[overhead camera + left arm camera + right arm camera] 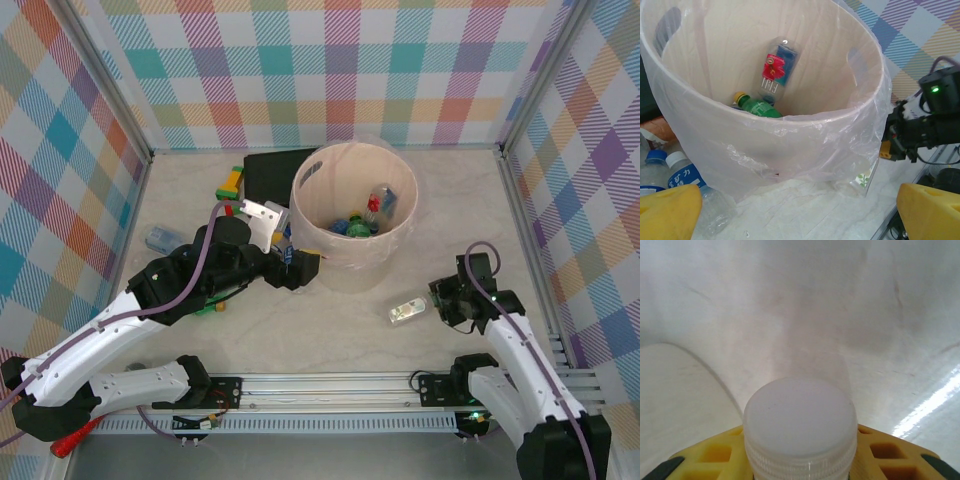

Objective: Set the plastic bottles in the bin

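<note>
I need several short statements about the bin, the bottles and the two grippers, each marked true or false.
1. The large round whitish bin holds no bottles. False: several lie inside, among them a green plastic bottle.
2. The left gripper is open and empty. True.
3. A small clear plastic bottle lies on the table beside the right gripper. True.
4. The black rectangular box stands right of the bin. False: it stands at the bin's far left.

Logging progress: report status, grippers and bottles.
Left gripper open beside bin. Right gripper at lying bottle, white cap between fingers, grip unconfirmed. Several bottles in bin. Nothing between bottle and bin.
</note>
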`<state>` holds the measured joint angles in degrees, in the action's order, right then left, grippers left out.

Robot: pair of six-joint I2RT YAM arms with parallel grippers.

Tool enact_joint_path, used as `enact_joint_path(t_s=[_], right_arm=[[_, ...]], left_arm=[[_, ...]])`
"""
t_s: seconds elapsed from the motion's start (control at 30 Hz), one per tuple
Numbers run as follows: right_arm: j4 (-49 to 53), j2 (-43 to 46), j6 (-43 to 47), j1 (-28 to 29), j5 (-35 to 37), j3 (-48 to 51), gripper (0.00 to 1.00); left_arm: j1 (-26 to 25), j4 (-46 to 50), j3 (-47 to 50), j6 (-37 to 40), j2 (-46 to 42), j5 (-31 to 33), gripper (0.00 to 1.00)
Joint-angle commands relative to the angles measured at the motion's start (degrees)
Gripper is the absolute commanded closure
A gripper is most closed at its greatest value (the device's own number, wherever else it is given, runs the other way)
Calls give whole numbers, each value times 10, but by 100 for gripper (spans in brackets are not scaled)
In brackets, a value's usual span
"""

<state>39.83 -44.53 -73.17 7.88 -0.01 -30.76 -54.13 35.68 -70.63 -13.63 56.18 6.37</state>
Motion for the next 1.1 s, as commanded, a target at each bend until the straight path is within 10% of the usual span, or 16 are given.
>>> enact_joint_path(t_s=[0.0, 0.5, 0.83, 1.07], right_arm=[[36, 25, 48, -2, 64, -56, 68], [-57, 21, 288, -2, 156, -308, 66], [-141, -69, 399, -2, 79, -474, 67], [-222, -155, 442, 15, -123, -547, 65]], left_arm=[[0, -12, -4, 6, -10, 18, 1], [0, -37, 13, -24, -50, 114, 1], [0, -29, 19, -35, -76, 116, 1], [0, -26, 21, -40, -85, 117, 0]])
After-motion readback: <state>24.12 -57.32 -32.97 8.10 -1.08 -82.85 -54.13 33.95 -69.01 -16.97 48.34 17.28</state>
